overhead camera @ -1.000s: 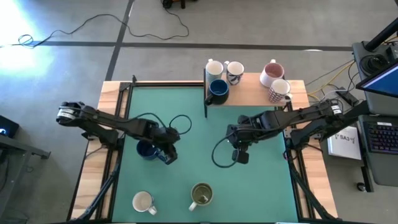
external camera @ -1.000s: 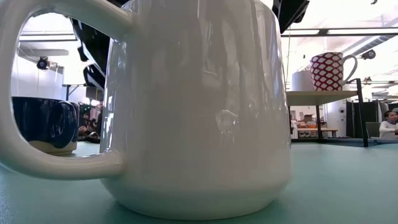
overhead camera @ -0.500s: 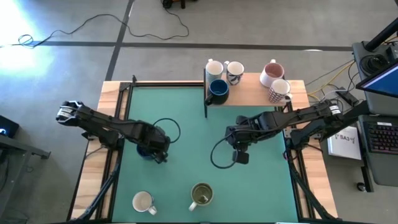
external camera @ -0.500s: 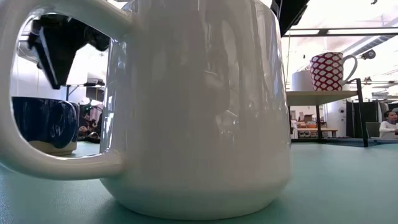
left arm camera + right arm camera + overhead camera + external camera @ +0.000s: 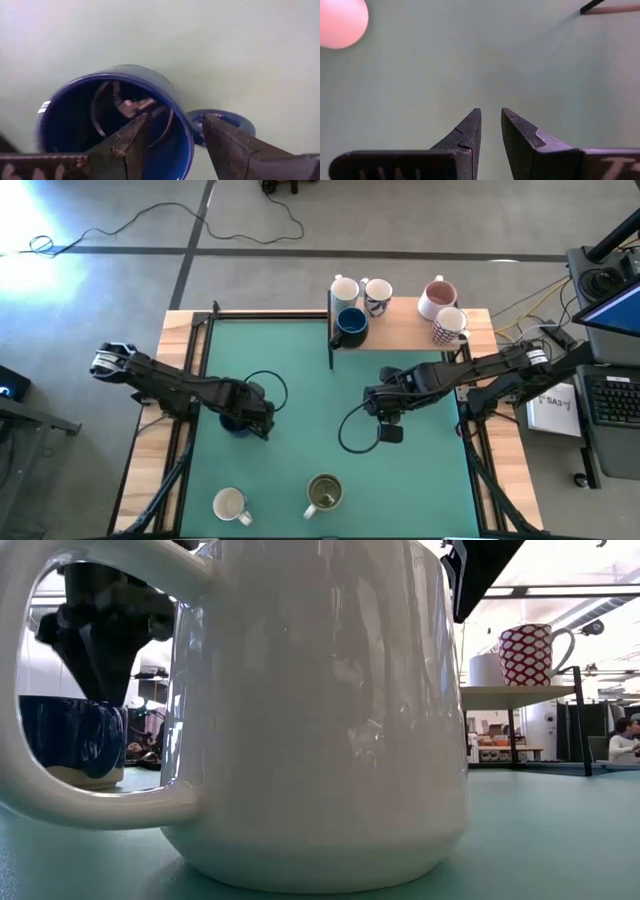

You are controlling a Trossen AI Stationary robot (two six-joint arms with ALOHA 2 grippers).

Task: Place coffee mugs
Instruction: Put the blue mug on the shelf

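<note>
A dark navy mug (image 5: 235,421) stands upright on the green mat (image 5: 300,380), left of centre. My left gripper (image 5: 175,120) is open and points down just over it. One finger is above the mug's inside, the other outside above the handle (image 5: 222,119); I see no touch. My right gripper (image 5: 490,112) hangs over bare mat right of centre, its fingers a narrow gap apart with nothing between them. A white mug (image 5: 230,503) and an olive mug (image 5: 323,492) stand near the front edge.
A wooden shelf (image 5: 400,335) at the far right carries several mugs: two white (image 5: 344,288), a navy one (image 5: 350,325), a pink-inside one (image 5: 437,298) and a red-patterned one (image 5: 450,327). A black upright (image 5: 330,330) bounds the shelf's left end. Cables loop under both arms.
My left gripper has gone a little toward the table's left edge, until it is over the navy mug. It has tipped to point down and rolled about its own line. My right gripper has sunk slightly. No mug has moved.
</note>
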